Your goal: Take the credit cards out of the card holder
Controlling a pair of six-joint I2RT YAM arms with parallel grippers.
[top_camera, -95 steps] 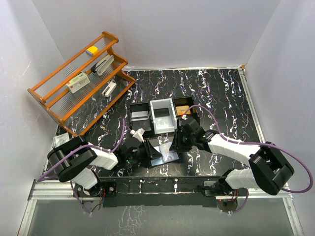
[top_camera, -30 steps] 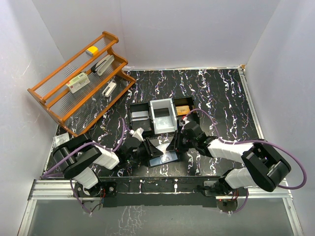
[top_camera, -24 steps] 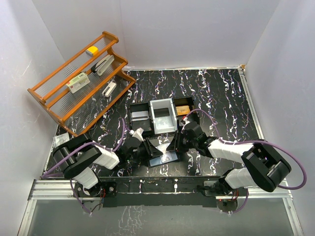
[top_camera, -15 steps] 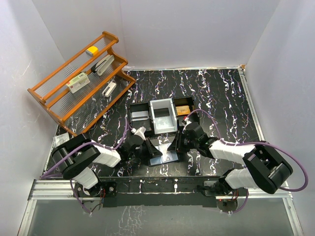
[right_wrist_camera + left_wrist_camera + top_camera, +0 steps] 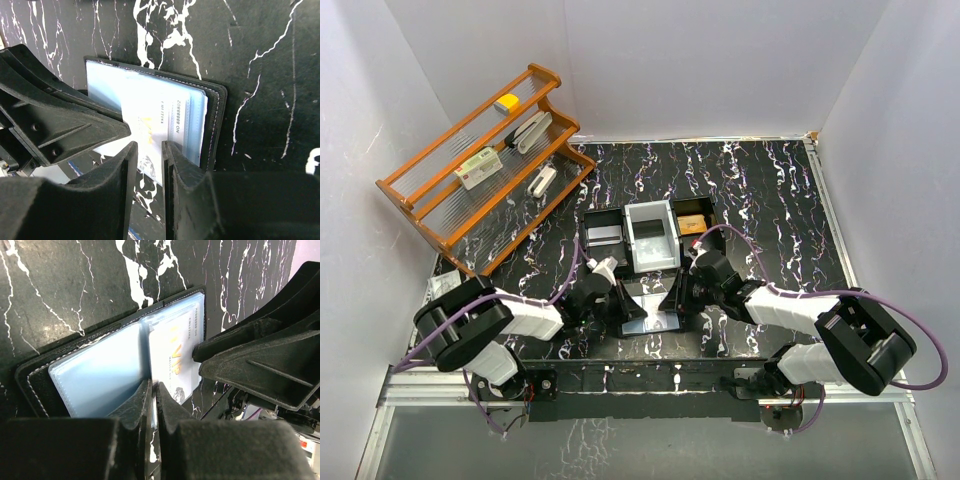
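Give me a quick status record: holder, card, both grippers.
holder: open flat, blue inside facing up
card: white with gold lettering, lying in the holder; cannot tell whether it is free of its pocket
left gripper: shut, tips at the holder's middle by the fold
right gripper: jaws slightly apart, tips at the card

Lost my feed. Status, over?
Left gripper shut at fold of card holder. Right gripper nearly closed at white card, grip unclear. Card not yet out. Nothing blocking.
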